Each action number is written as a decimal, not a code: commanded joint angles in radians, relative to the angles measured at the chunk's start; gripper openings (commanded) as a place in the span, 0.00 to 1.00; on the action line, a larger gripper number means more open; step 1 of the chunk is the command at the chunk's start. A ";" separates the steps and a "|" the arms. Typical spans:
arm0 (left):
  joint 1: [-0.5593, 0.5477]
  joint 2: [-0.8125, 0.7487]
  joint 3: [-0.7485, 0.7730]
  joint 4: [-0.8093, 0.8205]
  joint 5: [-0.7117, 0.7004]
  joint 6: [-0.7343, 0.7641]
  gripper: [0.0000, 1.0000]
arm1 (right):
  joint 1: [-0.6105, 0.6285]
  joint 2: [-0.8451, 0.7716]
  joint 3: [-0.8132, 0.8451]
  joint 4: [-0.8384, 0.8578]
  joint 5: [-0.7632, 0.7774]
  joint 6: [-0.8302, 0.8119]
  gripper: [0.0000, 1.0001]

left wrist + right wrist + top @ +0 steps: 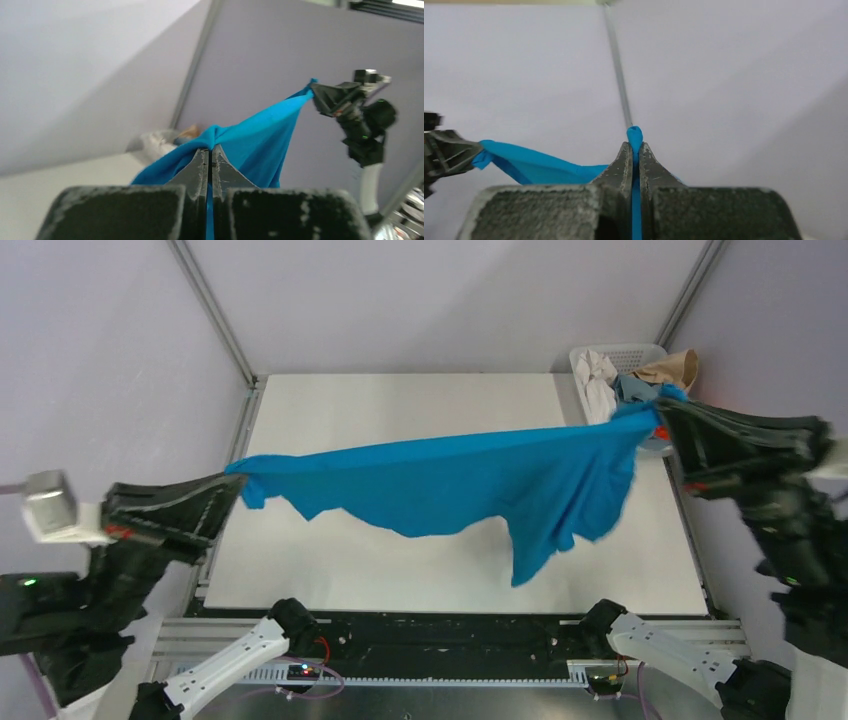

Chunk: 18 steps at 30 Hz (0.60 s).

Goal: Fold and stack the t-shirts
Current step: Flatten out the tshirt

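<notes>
Over the tabletop (400,400), the blue t-shirt (450,480) hangs stretched between my left end effector (232,480) and right end effector (655,420), both pinched tight on it. The far-right basket (625,351) holds a white t-shirt (598,380), grey-blue t-shirt (632,388) and tan t-shirt (675,368).

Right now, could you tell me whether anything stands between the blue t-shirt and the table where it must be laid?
Nothing visible does. The blue t-shirt hangs stretched between the left pincer and right pincer above the table, whose visible surface is bare; the basket of other shirts sits beyond its far right corner.
</notes>
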 commanded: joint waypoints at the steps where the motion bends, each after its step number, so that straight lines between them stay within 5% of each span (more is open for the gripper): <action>1: 0.004 0.056 0.150 0.019 0.174 0.078 0.00 | -0.009 0.036 0.201 -0.110 -0.151 0.034 0.00; 8: 0.004 0.093 0.179 0.013 0.054 0.119 0.00 | -0.044 0.155 0.380 -0.183 -0.131 -0.004 0.00; 16: 0.015 0.414 0.047 0.014 -0.685 0.202 0.00 | -0.053 0.205 -0.061 0.127 0.346 -0.231 0.00; 18: 0.079 0.540 0.013 0.013 -0.700 0.173 0.01 | -0.087 0.252 -0.168 0.204 0.371 -0.234 0.00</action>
